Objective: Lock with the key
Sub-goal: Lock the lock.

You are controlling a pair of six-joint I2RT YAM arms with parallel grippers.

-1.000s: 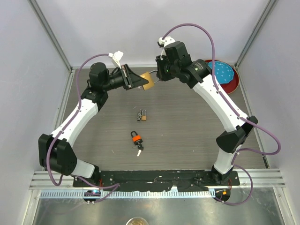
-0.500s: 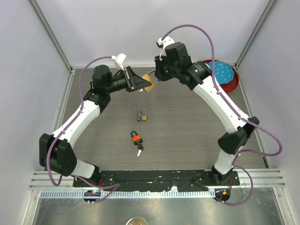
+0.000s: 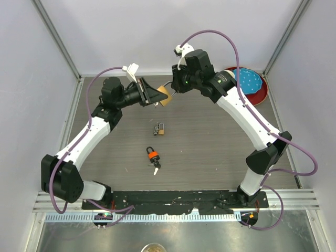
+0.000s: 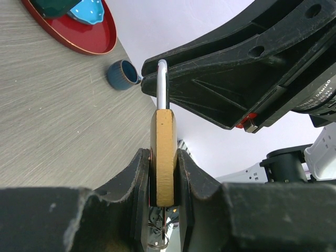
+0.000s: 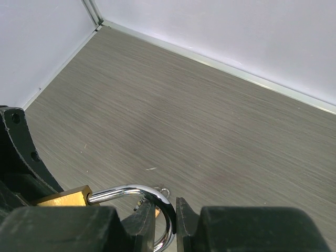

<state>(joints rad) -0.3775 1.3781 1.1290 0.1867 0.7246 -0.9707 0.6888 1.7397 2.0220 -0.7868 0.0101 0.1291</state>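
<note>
Spanning the gap between the two arms, the brass padlock (image 3: pixel 164 97) hangs in mid-air above the far part of the table (image 3: pixel 210 142). Its long axis runs roughly level, from the left arm toward the right and far side, with the steel shackle (image 4: pixel 162 84) leading. The left gripper (image 3: pixel 157 96) clamps the flat faces of the brass body, which the left wrist view shows edge-on between the two pads. The right gripper (image 3: pixel 175 87) brackets the shackle's bow with its fingers (image 5: pixel 186 223) drawn close. A thin gap shows on one side, so a firm grasp cannot be confirmed. On the table below lie a small padlock (image 3: pixel 160 128) and, nearer the bases, an orange-collared padlock (image 3: pixel 153 154). A red plate (image 3: pixel 262 90) sits at the far right, with a blue cup (image 4: pixel 122 74) beside it.
</note>
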